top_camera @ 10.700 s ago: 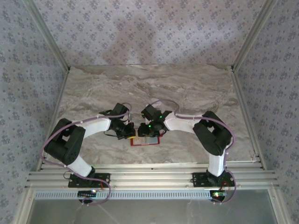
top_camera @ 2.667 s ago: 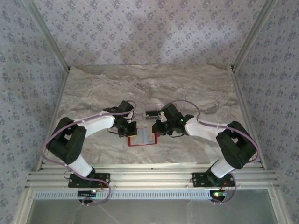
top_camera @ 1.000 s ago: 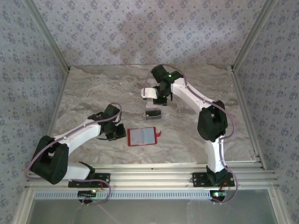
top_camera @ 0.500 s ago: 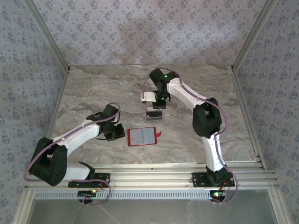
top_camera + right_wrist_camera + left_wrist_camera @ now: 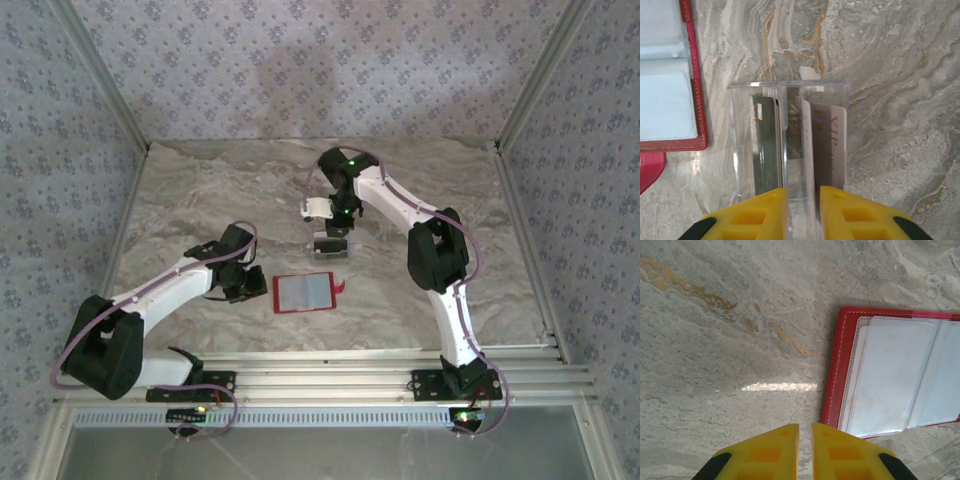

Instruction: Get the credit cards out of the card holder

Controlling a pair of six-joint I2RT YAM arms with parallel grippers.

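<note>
The red card holder lies open and flat on the marble table, its pale clear pockets facing up. My left gripper hovers just off its left edge, its yellow fingers almost together with nothing between them. Further back, my right gripper points down over a clear plastic stand. Two credit cards stand in it on edge: a dark silver one and a pale one marked VIP. The right gripper's fingers are apart, straddling the stand's middle wall and gripping nothing.
The holder's corner and its red tab lie just in front of the stand. Patterned walls and metal rails box in the marble table.
The right gripper has risen over the clear stand and its jaws are less far apart. The left arm has moved up and aside; the holder has shifted slightly left.
</note>
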